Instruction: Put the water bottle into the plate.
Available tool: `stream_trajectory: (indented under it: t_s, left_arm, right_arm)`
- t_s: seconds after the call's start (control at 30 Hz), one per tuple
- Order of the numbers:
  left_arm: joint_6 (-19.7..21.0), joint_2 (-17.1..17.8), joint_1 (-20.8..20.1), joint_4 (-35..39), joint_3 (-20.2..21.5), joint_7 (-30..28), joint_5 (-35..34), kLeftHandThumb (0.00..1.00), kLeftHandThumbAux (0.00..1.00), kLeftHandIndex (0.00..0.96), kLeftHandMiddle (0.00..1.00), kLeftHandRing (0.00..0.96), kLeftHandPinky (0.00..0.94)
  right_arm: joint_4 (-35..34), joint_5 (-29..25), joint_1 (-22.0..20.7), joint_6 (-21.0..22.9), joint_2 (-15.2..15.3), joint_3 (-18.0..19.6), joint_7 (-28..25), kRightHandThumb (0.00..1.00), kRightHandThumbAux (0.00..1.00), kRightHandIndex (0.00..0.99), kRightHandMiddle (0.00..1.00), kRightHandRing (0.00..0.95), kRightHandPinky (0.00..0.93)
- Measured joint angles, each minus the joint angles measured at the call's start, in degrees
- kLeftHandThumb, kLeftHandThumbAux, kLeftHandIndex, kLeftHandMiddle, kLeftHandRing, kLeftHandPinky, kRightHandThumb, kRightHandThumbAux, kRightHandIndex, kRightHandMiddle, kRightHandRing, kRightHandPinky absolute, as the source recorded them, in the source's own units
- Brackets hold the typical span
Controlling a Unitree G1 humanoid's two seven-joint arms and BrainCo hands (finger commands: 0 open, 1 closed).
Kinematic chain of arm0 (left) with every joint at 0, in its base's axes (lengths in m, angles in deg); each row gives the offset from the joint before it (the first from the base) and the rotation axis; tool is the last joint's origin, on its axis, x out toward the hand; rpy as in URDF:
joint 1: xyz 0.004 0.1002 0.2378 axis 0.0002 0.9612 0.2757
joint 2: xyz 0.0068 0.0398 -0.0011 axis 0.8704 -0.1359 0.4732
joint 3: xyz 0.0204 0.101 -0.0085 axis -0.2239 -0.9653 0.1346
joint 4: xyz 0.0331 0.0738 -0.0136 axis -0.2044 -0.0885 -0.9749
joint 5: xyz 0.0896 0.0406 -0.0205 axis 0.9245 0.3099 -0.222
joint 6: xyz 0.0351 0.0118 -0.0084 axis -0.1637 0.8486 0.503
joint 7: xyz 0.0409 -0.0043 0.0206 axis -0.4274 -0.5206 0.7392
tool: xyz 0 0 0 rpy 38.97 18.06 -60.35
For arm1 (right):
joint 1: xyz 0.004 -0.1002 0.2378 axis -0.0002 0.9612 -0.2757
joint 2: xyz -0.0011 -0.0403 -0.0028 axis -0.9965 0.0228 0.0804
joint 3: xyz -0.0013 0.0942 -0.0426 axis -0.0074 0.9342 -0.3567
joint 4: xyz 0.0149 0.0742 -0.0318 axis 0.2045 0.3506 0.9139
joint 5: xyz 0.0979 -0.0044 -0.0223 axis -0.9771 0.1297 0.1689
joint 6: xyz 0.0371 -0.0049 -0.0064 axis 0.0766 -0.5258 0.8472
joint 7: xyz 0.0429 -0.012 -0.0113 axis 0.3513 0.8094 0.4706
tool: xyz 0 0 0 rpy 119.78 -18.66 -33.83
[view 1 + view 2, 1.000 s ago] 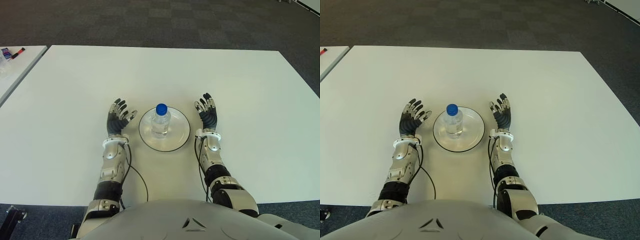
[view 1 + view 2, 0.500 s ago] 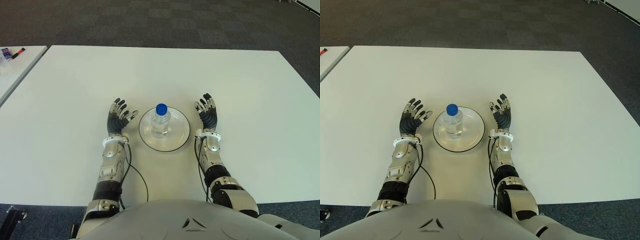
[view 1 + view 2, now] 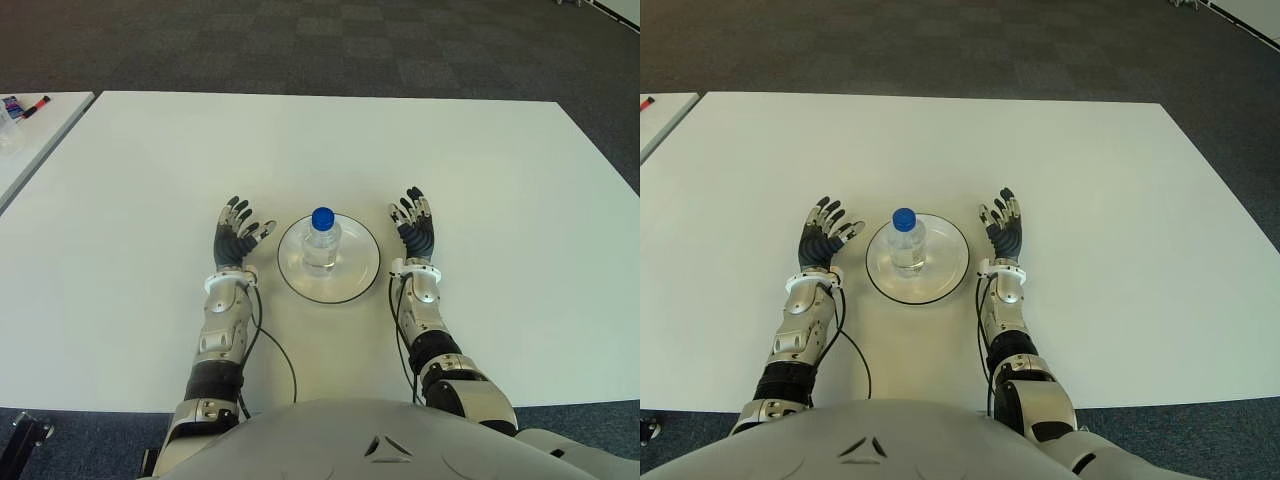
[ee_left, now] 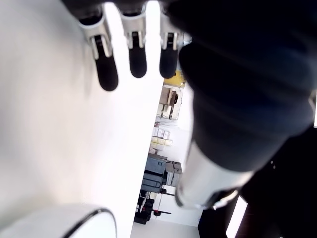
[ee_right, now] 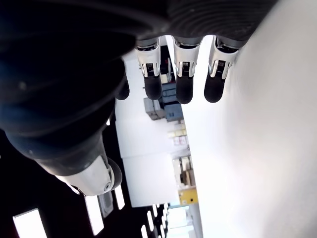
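Left hand [image 3: 236,236] just left of plate [image 3: 361,278], fingers spread, palm inward, holding nothing. Water bottle [image 3: 322,241] upright in plate centre, blue cap, between both hands, touching neither. No readable label or writing on bottle. Right hand [image 3: 416,228] just right of plate, fingers extended, empty. All on white table [image 3: 150,170].

Clear plastic bottle [image 3: 322,243], glossy plate [image 3: 358,275]
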Motion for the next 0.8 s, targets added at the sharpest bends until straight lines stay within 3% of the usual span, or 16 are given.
stream_trajectory:
  t_s: [0.8]
  left_arm:
    - [1.6,0.0,0.1,1.3,-0.2,0.7,1.1,0.0,0.998,0.123,0.148,0.14,0.179]
  right_arm:
    - [-0.4,0.0,0.4,0.0,0.1,-0.4,-0.4,0.043,0.783,0.109,0.106,0.097,0.137]
